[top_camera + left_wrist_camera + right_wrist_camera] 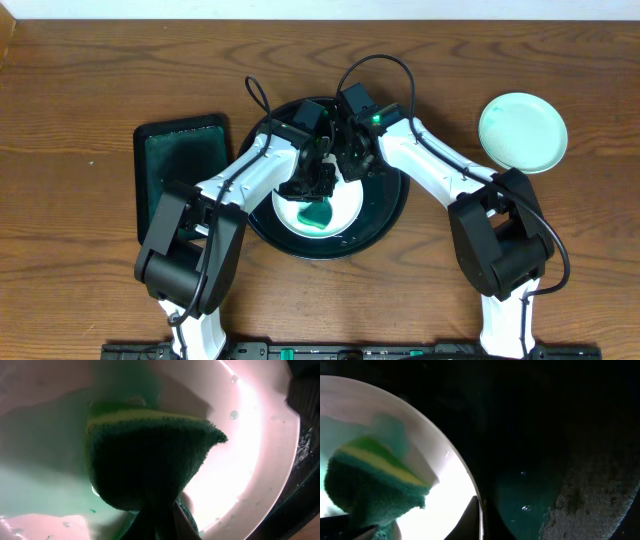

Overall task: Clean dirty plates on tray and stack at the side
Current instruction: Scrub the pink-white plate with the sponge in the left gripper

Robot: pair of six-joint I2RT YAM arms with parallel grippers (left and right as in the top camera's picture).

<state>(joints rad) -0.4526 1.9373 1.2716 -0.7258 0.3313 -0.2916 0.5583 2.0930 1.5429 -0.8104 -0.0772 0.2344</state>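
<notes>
teal-smeared white plate (345, 205) flat on round black tray (390, 215), mint plate (522, 131) apart right

White arms (430, 160); black joints (505, 235); black cables (385, 62)

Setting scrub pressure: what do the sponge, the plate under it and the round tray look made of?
The sponge: yellow foam backed by a coarse, fuzzy green scouring layer. The plate: glossy white, bright glare and beaded droplets; ceramic or melamine, cannot tell. The tray: smooth glossy black, probably plastic or lacquer.
</notes>
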